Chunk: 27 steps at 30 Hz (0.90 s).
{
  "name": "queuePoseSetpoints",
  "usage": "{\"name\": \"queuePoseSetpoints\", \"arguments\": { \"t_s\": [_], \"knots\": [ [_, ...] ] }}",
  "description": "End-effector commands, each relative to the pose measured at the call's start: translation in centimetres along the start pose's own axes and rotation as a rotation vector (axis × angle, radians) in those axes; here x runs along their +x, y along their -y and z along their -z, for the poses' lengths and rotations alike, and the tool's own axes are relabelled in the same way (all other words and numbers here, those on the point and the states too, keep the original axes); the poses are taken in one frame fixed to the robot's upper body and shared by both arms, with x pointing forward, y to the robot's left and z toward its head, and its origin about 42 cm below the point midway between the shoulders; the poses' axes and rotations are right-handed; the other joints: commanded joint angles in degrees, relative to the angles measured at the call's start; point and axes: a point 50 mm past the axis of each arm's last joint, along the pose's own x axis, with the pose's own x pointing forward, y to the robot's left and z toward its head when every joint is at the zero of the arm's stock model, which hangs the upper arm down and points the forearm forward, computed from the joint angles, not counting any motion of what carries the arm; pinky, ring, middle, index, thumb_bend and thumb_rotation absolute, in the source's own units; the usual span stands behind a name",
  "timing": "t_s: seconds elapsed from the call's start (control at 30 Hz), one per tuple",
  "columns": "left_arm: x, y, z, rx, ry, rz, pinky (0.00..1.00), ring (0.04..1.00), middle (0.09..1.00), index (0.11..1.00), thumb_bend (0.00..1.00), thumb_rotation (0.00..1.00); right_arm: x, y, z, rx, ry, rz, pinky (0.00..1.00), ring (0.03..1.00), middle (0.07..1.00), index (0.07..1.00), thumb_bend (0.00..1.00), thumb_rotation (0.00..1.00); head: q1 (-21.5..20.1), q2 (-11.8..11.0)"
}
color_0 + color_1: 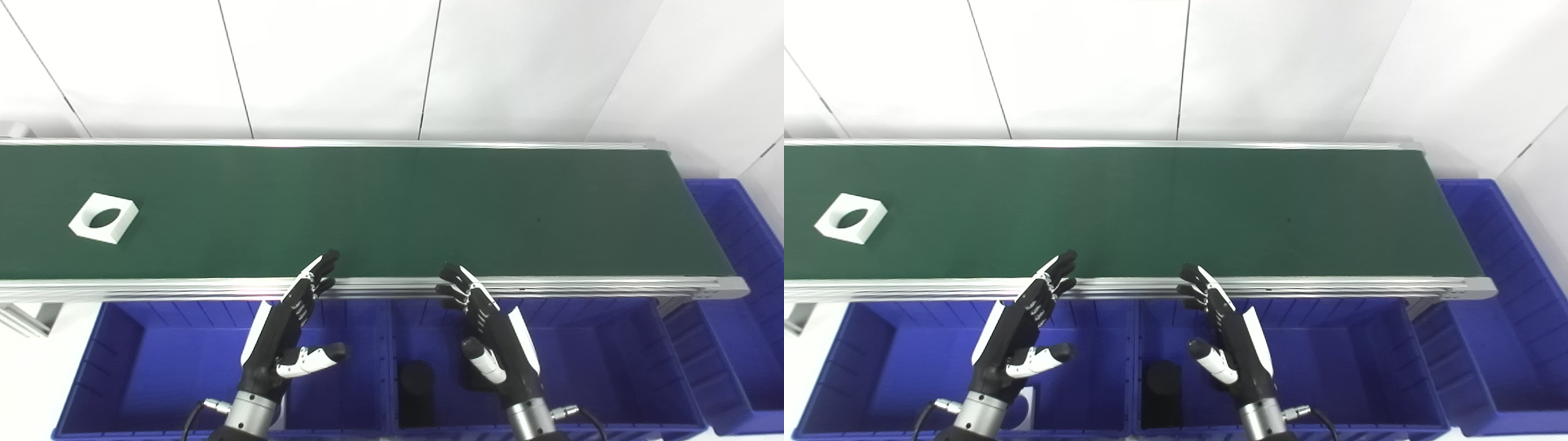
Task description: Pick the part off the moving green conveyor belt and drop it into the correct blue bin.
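A white square part with a round hole [103,217] lies flat on the green conveyor belt [392,208] at its far left. It also shows in the right eye view [851,217]. My left hand [291,334] is open and empty, raised over the left blue bin [141,367] just in front of the belt's near rail. My right hand [493,331] is open and empty over the middle blue bin [612,361]. Both hands are far to the right of the part.
A black cylinder [416,386] stands in the middle bin. A white square part [1023,409] lies in the left bin, partly hidden by my left wrist. Another blue bin [744,288] sits past the belt's right end. A white wall stands behind the belt.
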Motion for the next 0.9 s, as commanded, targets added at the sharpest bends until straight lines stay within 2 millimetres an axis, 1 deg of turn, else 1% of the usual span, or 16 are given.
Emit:
{"name": "queuePoseSetpoints", "arguments": {
  "t_s": [0.0, 0.17, 0.3, 0.4, 0.57, 0.6, 0.63, 0.67, 0.77, 0.8, 0.83, 0.87],
  "knots": [
    [0.6, 0.1, -0.8, 0.018, 0.062, 0.002, 0.92, 0.952, 0.945, 0.882, 1.00, 0.59, 0.4, 0.0, -0.9, 0.005, 0.070, 0.005, 0.76, 0.829, 0.876, 0.899, 0.92, 0.94, 0.0, 0.1],
    [0.5, 0.0, -0.6, 0.012, 0.052, 0.029, 0.94, 0.966, 0.956, 0.881, 0.99, 0.59, 0.4, -0.1, -0.9, 0.005, 0.077, 0.010, 0.78, 0.840, 0.883, 0.903, 0.92, 0.94, -0.3, -0.2],
    [0.5, -0.1, -0.6, 0.014, 0.051, 0.036, 0.94, 0.966, 0.959, 0.885, 1.00, 0.61, 0.6, -0.2, -0.8, 0.002, 0.083, 0.008, 0.79, 0.846, 0.889, 0.906, 0.91, 0.94, -0.4, -0.4],
    [0.4, -0.2, -0.7, 0.006, 0.052, 0.039, 0.95, 0.970, 0.959, 0.887, 1.00, 0.60, 0.6, -0.2, -0.8, 0.003, 0.078, 0.007, 0.80, 0.851, 0.893, 0.909, 0.93, 0.94, -0.4, -0.4],
    [0.4, -0.2, -0.6, 0.017, 0.051, 0.049, 0.95, 0.974, 0.961, 0.892, 0.99, 0.61, 0.5, -0.2, -0.7, 0.008, 0.071, 0.004, 0.80, 0.857, 0.898, 0.912, 0.94, 0.93, 0.3, -1.4],
    [0.4, -0.1, -0.5, 0.019, 0.050, 0.051, 0.96, 0.975, 0.960, 0.894, 0.99, 0.61, 0.4, -0.2, -0.6, 0.009, 0.069, 0.003, 0.80, 0.858, 0.899, 0.912, 0.95, 0.93, 0.6, -1.8],
    [0.4, -0.1, -0.5, 0.018, 0.049, 0.051, 0.96, 0.974, 0.959, 0.894, 0.99, 0.61, 0.4, -0.2, -0.6, 0.009, 0.069, 0.003, 0.80, 0.858, 0.899, 0.912, 0.95, 0.93, 0.6, -1.8],
    [0.3, 0.0, -0.4, 0.015, 0.048, 0.052, 0.96, 0.973, 0.958, 0.894, 0.99, 0.61, 0.3, -0.1, -0.5, 0.009, 0.069, 0.001, 0.80, 0.858, 0.899, 0.912, 0.95, 0.93, 1.3, -2.5],
    [0.3, 0.2, -0.2, 0.002, 0.042, 0.054, 0.96, 0.974, 0.954, 0.887, 1.00, 0.60, 0.2, 0.0, -0.2, 0.009, 0.068, -0.001, 0.81, 0.859, 0.900, 0.914, 0.93, 0.93, 2.4, -3.6],
    [0.2, 0.3, 0.0, -0.002, 0.039, 0.055, 0.97, 0.975, 0.952, 0.884, 1.00, 0.60, 0.1, 0.1, 0.0, 0.009, 0.067, -0.001, 0.81, 0.860, 0.899, 0.914, 0.93, 0.92, 3.2, -4.5],
    [0.2, 0.4, 0.1, -0.003, 0.035, 0.054, 0.97, 0.976, 0.948, 0.882, 1.00, 0.59, 0.1, 0.1, 0.1, 0.011, 0.066, 0.000, 0.81, 0.860, 0.899, 0.914, 0.92, 0.92, 3.2, -4.5],
    [0.2, 0.5, 0.2, -0.002, 0.030, 0.052, 0.97, 0.975, 0.944, 0.880, 1.00, 0.59, 0.0, 0.2, 0.3, 0.011, 0.062, 0.001, 0.81, 0.860, 0.900, 0.913, 0.92, 0.92, 4.1, -5.5]
  ]
}}
